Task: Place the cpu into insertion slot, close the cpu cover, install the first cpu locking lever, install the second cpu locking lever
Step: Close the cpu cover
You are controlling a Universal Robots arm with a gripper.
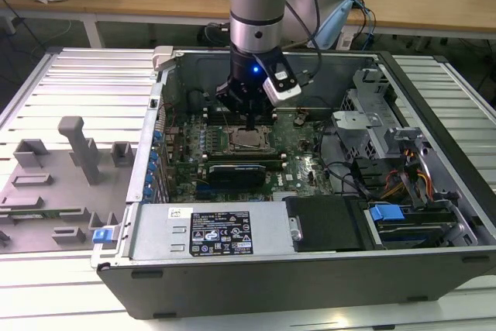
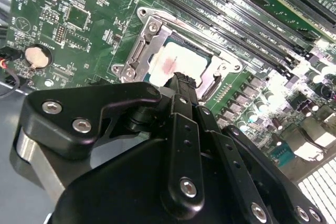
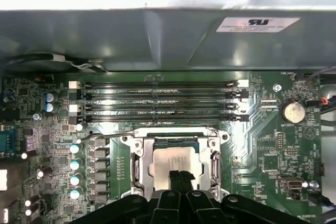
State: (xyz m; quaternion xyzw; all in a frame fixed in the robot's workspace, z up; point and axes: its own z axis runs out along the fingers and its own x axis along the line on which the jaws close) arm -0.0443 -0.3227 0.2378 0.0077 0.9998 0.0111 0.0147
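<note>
Silvery cpu (image 3: 169, 162) lies seated in the insertion slot (image 3: 176, 141), cpu cover (image 3: 140, 167) down around it. We find the gripper (image 3: 181, 176) narrow, fingers together, empty, tips over the chip's top.

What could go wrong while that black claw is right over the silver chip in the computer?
Two risks, I'd guess. The gripper, fingers shut, is right over the cpu; pushing too hard or off-centre might scratch its metal top or shift it. The cpu cover and the memory slots lie close by, so a sideways slip could knock them.
</note>
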